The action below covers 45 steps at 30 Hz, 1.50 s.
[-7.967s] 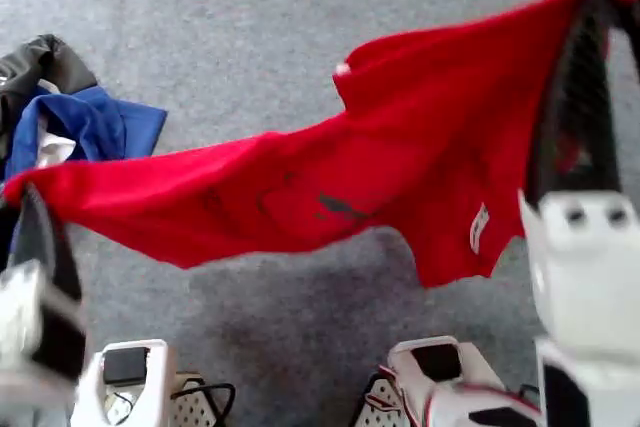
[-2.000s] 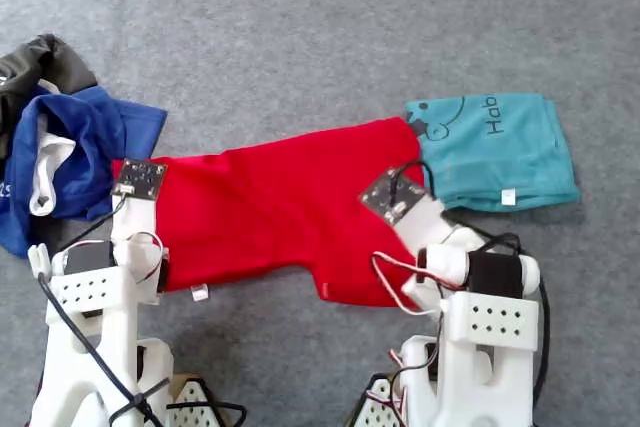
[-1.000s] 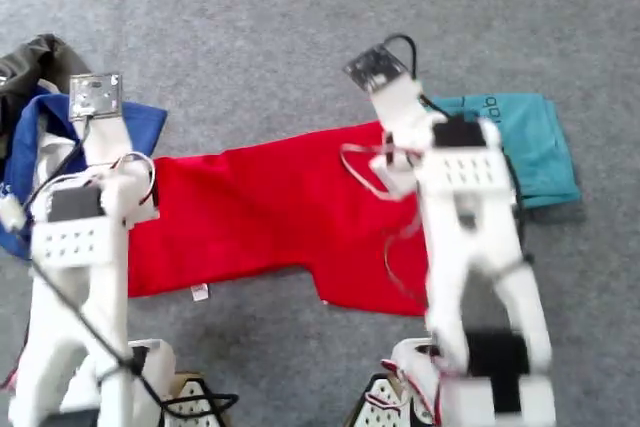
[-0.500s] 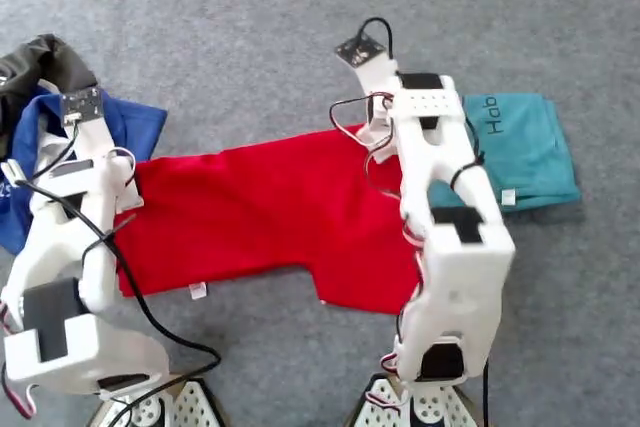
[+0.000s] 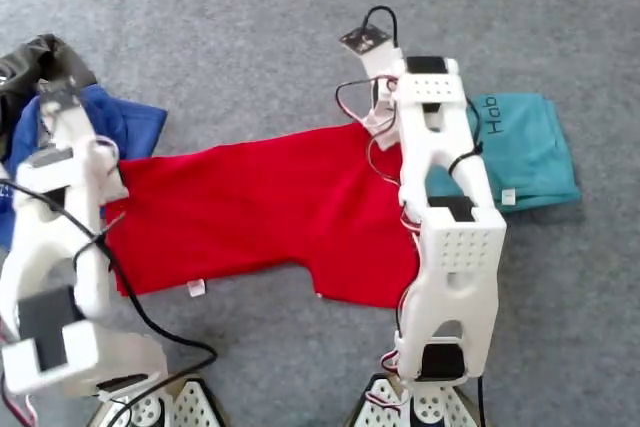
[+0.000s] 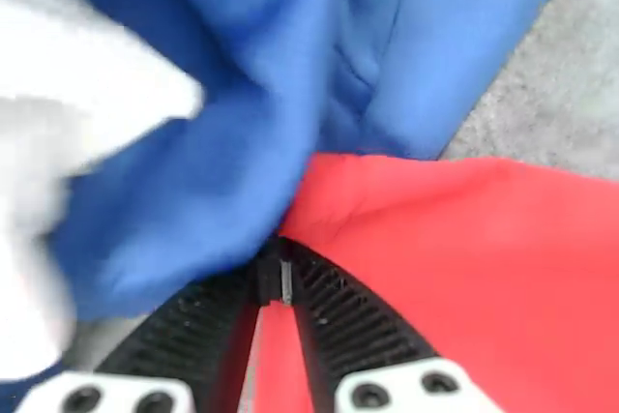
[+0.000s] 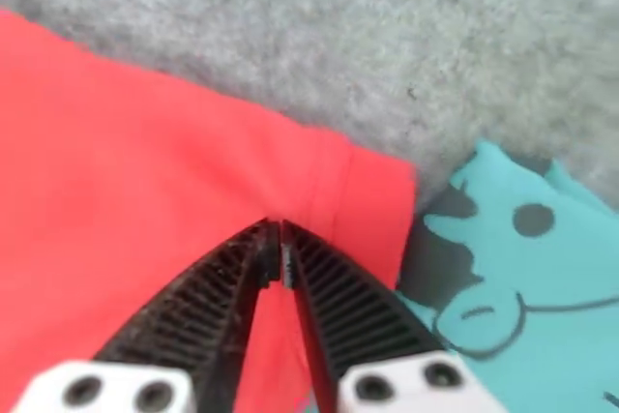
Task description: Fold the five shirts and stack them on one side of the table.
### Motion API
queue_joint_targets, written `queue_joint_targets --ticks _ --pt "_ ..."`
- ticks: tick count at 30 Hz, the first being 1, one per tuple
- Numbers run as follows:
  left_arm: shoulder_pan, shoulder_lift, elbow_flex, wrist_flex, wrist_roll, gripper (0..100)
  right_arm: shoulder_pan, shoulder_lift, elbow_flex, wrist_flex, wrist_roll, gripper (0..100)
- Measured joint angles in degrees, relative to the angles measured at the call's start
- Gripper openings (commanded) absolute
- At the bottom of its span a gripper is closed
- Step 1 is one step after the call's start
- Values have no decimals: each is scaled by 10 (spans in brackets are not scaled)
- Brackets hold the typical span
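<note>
Left claw (image 6: 273, 282) and right claw (image 7: 274, 244) each pinch a red shirt (image 5: 260, 212) edge (teal shirt (image 5: 530, 157) just beside).

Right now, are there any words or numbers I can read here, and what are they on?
Teal shirt: dark printed letters beside a cartoon face, partly behind the right arm; the whole word cannot be read.
White tag on the teal shirt: too small to read.
White label on the red shirt: too small to read.
</note>
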<state>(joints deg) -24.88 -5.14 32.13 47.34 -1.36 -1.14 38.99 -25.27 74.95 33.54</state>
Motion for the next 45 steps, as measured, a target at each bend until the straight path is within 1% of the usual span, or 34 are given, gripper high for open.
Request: queue_joint_targets --ticks 2,4,6,8,11,12,16,17,19,22,23,25,27,29,31,36,37,40,43,45 --pt "4 -44 -49 59 0 29 0 0 -36 27 0 21" --pt "18 -77 -107 96 0 29 0 0 -69 49 0 21" --pt "33 -83 -161 106 0 29 0 2 -93 67 0 21" --pt "48 -58 -202 112 0 32 -4 3 -105 76 0 21" --pt "59 40 -256 115 0 37 -18 3 -111 81 0 21" --pt "58 84 -274 115 0 56 -23 3 -111 82 0 21" --pt "19 263 -391 132 9 252 -37 3 -111 82 0 21" --pt "9 304 -429 147 25 255 -38 3 -111 82 0 21" --pt "-4 380 -513 189 51 248 -39 3 -111 82 0 21" --pt "-4 478 -643 259 51 238 -39 3 -111 82 0 21" --pt "-4 509 -686 283 51 217 -39 3 -111 82 0 21" --pt "-4 570 -770 316 52 137 -39 3 -111 82 0 21" --pt "-4 626 -850 338 53 28 -39 3 -111 82 0 21" --pt "-4 676 -927 352 53 44 -39 3 -111 82 0 21" --pt "-3 724 -1008 354 54 26 -39 3 -111 82 0 21" --pt "-44 807 -1190 355 54 29 -39 3 -111 82 0 21" --pt "-59 813 -1215 354 54 29 -39 3 -111 82 0 21" --pt "-105 815 -1238 343 61 29 -39 3 -111 82 0 21" --pt "-142 814 -1243 336 103 29 -39 3 -111 82 0 21" --pt "-154 809 -1243 336 121 30 -39 3 -111 82 0 21"
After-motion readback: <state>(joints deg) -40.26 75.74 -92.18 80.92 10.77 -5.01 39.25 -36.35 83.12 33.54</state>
